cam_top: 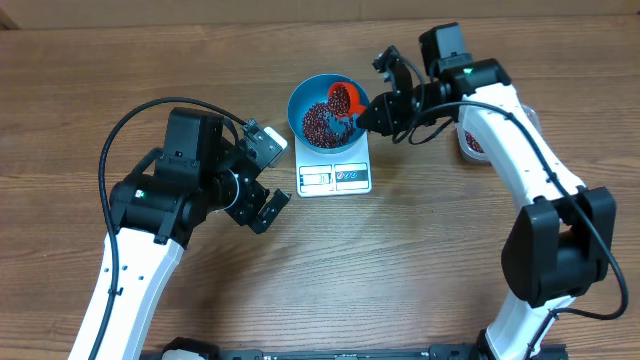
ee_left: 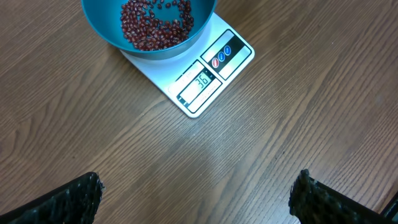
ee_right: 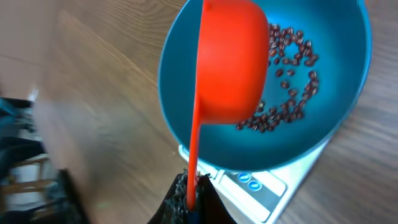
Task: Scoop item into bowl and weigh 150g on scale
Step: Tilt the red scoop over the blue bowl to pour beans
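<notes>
The blue bowl (cam_top: 300,105) stands on the white scale (cam_top: 335,177), with a layer of dark red-brown beans (cam_top: 320,125) inside. My right gripper (cam_top: 372,110) is shut on the handle of a red scoop (cam_top: 342,97), held over the bowl's far right side. In the right wrist view the scoop (ee_right: 233,62) shows its underside above the bowl (ee_right: 180,81) and the beans (ee_right: 292,74), its thin handle pinched in my right gripper (ee_right: 194,194). My left gripper (cam_top: 265,208) stands open, left of the scale. In the left wrist view it (ee_left: 196,202) is open over bare wood, near the scale (ee_left: 205,81) and bowl (ee_left: 99,25).
A clear container (cam_top: 470,142) with more beans sits at the right, mostly hidden behind my right arm. The scale's display and buttons (ee_left: 214,68) face the table's near side. Wooden tabletop lies all round.
</notes>
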